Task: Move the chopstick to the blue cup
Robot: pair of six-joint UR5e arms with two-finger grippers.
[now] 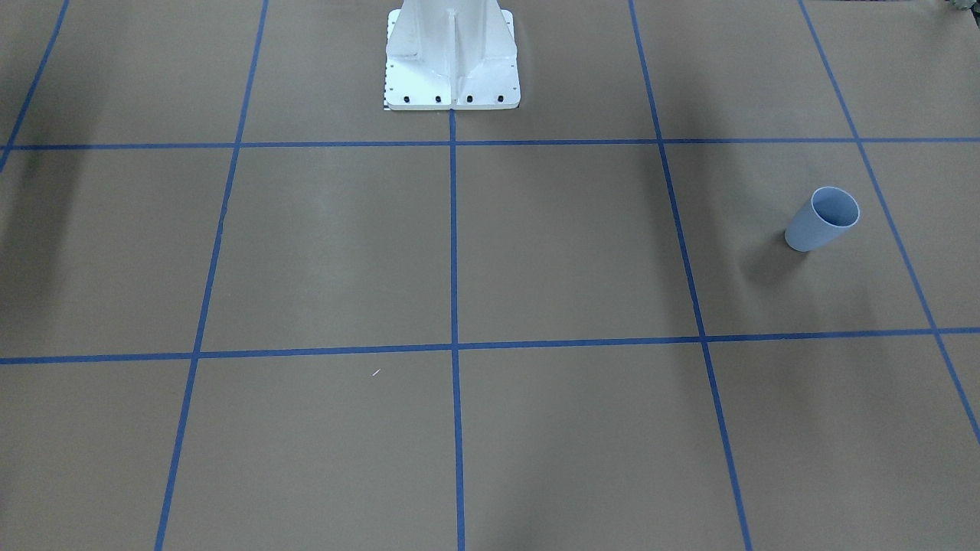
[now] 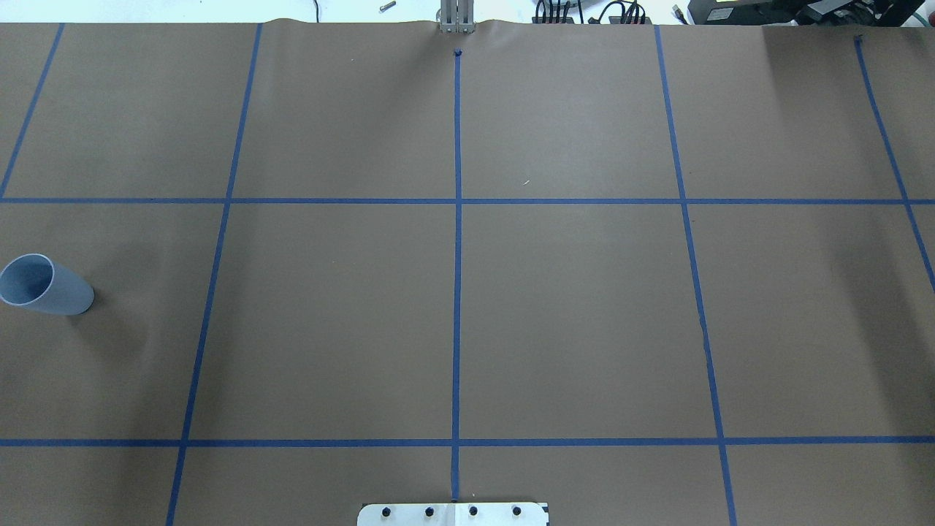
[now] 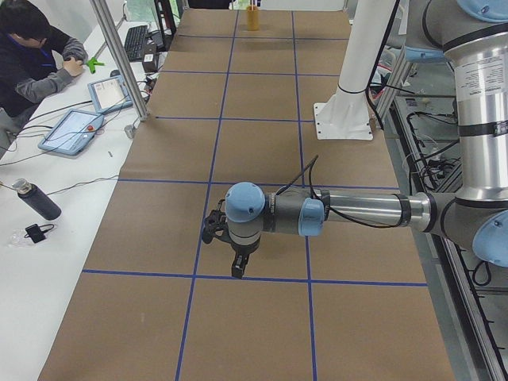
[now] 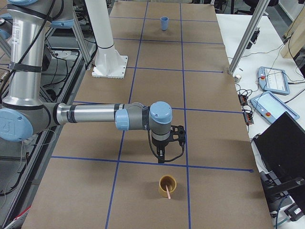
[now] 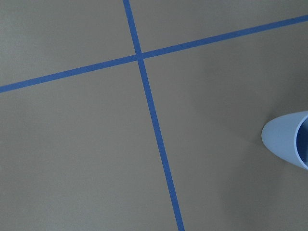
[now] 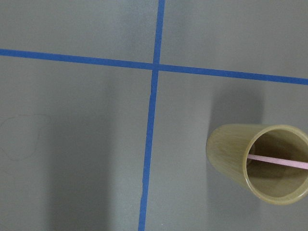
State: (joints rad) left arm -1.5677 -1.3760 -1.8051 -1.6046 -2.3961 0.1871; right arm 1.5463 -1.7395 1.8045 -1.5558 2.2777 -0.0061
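Observation:
The pale pink chopstick (image 6: 279,161) leans inside a tan bamboo cup (image 6: 231,154), which stands at the table's end on my right (image 4: 167,185). The chopstick's tip sticks out over the rim (image 4: 169,193). The blue cup (image 2: 45,285) stands upright at the table's far left end; it also shows in the front view (image 1: 822,219), the right side view (image 4: 164,22) and at the left wrist view's right edge (image 5: 288,144). My right gripper (image 4: 162,159) points down, a little short of the tan cup. My left gripper (image 3: 237,270) points down near the blue cup's end. I cannot tell whether either is open or shut.
The white robot pedestal (image 1: 452,61) stands at the table's middle edge. Blue tape lines (image 2: 457,292) split the brown table into squares. An operator (image 3: 32,48), tablets (image 3: 70,129) and a bottle (image 3: 36,200) are on the side bench. A laptop (image 4: 283,148) sits beyond the table's edge.

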